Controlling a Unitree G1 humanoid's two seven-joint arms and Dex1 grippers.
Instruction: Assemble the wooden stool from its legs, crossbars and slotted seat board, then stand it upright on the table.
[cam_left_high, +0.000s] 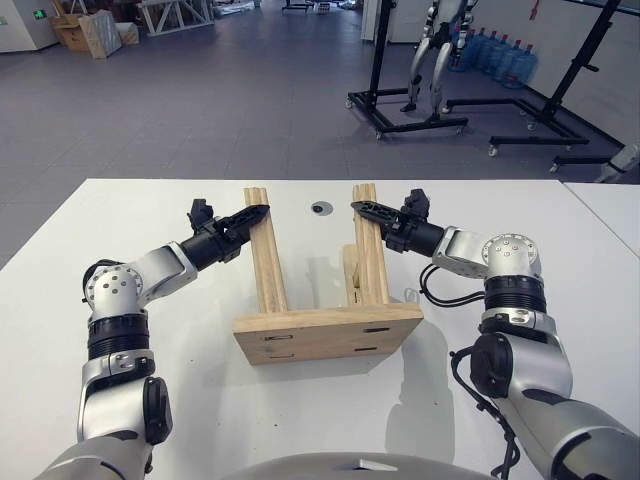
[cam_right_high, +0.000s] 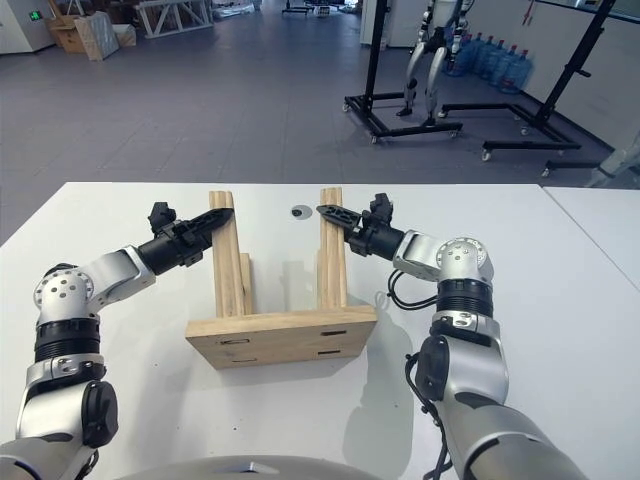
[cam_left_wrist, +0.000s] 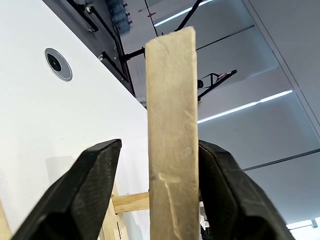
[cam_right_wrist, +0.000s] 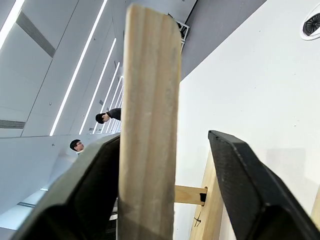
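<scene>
The assembled wooden stool rests with its slotted seat board (cam_left_high: 330, 332) nearest me, lower edge on the white table (cam_left_high: 120, 220). Its legs slant up and away. My left gripper (cam_left_high: 255, 212) straddles the tip of the left leg pair (cam_left_high: 266, 260). In the left wrist view the leg (cam_left_wrist: 172, 125) stands between the fingers (cam_left_wrist: 85, 195), with a gap on one side. My right gripper (cam_left_high: 362, 208) straddles the tip of the right leg pair (cam_left_high: 370, 255) in the same way, one finger (cam_right_wrist: 245, 190) clear of the leg (cam_right_wrist: 150, 125). A crossbar (cam_left_wrist: 131, 201) joins the legs lower down.
A round cable hole (cam_left_high: 321, 208) sits in the table just beyond the leg tips. A second white table (cam_left_high: 610, 205) adjoins at the far right. Black wheeled racks (cam_left_high: 420, 110) stand on the floor behind. Bare table surface lies to both sides of the stool.
</scene>
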